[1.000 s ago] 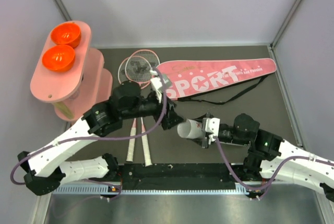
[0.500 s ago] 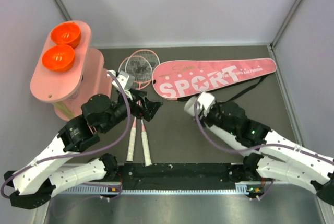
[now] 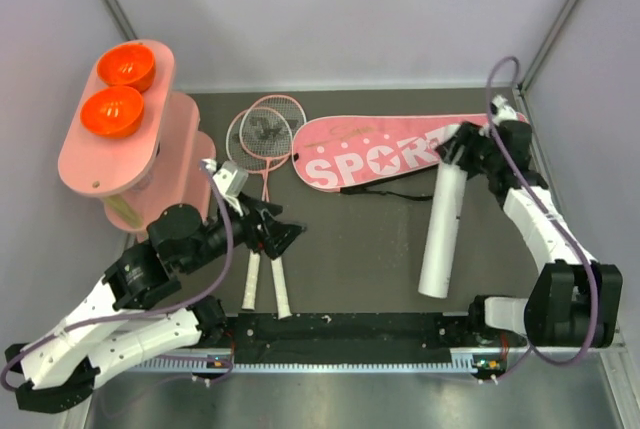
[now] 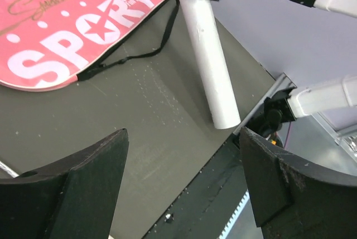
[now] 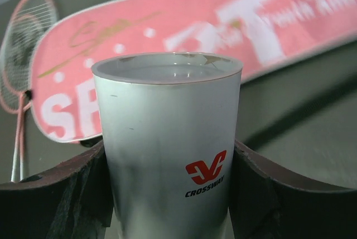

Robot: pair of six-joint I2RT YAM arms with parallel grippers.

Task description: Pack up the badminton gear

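The pink bag shows white "SPORT" lettering and dots, the white tube bears a red logo, the table is dark grey.

On my top feed I see a far orange bowl, a near orange bowl just beside it, both atop a pink oval stand at far left, dark table mat, pale walls, black rail along the near edge

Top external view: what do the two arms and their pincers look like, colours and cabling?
Both the left arm and right arm have white link shells between bulky black joints. A purple-grey cable loops along each. The left pincer and right pincer have black, wedge-shaped fingers. No markings are legible on them.
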